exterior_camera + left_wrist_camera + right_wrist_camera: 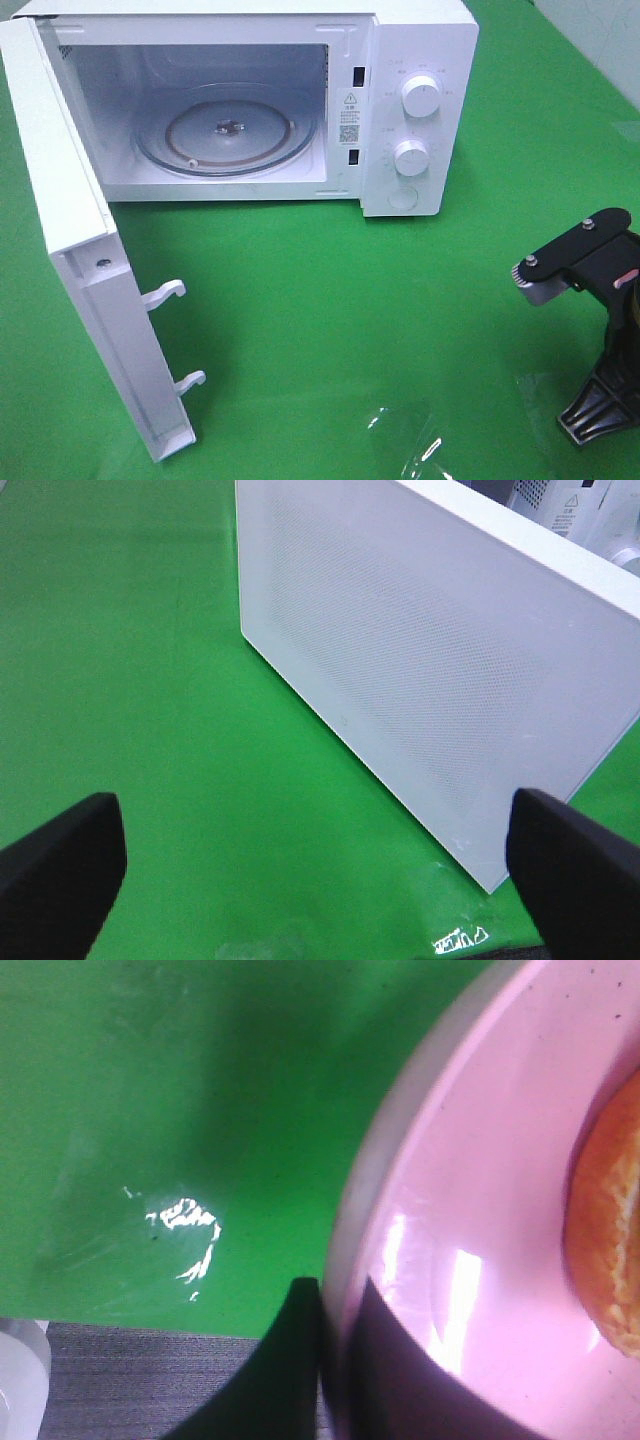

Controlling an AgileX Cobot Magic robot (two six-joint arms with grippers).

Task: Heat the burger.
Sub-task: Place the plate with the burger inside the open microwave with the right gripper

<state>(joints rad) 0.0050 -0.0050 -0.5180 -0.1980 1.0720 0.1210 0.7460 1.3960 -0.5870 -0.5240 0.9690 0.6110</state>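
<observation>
In the right wrist view the burger (605, 1250) shows only as a brown bun edge, resting on a pink plate (480, 1210). My right gripper (335, 1310) is shut on the plate's rim, one finger under it and one on top. In the high view neither burger nor plate shows, only the right arm (590, 270) at the right edge. The left gripper (315, 825) stands wide open and holds nothing. It hangs over the green mat, facing the outer side of the microwave door (420, 660).
The white microwave (420, 100) stands at the back with its door (90, 300) swung wide open to the left. Its glass turntable (228, 130) is bare. Two latch hooks (165, 295) jut from the door's edge. Green mat covers the table.
</observation>
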